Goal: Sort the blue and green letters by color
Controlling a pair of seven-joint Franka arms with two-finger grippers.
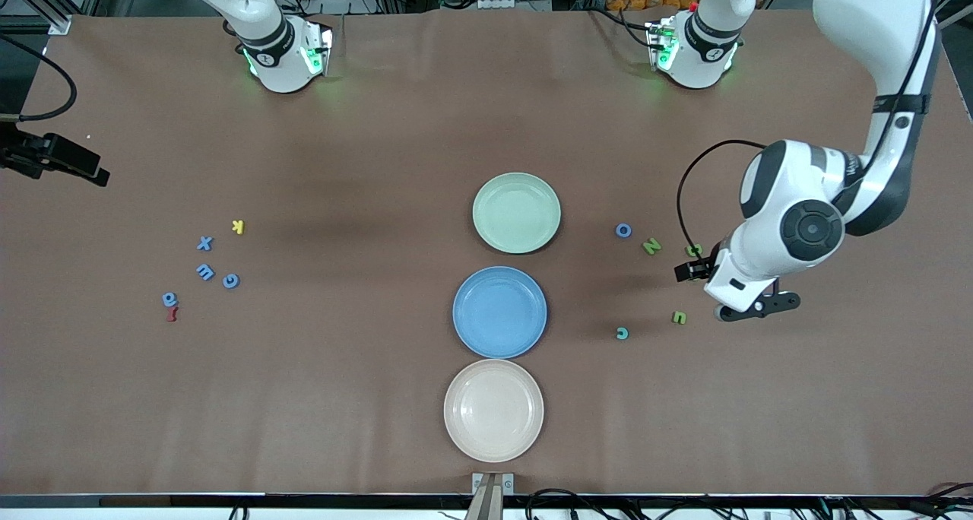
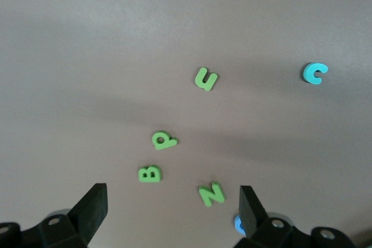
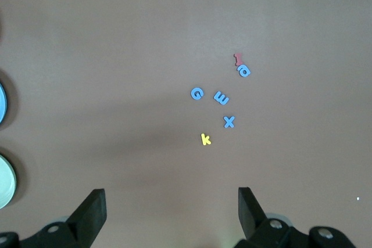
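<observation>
Only left wrist shows green B (image 2: 149,173) clearly

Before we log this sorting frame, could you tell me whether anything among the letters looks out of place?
Two letters fit neither color: a yellow K and a dark red letter lie among the blue letters toward the right arm's end. The red one touches a blue letter. All three plates hold nothing.

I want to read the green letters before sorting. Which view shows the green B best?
The left wrist view: the green B lies unobstructed below the left claw, close enough to read. In the front view a cable partly hides it. The right wrist view shows none of it, only the blue letter group at the right arm's end.
</observation>
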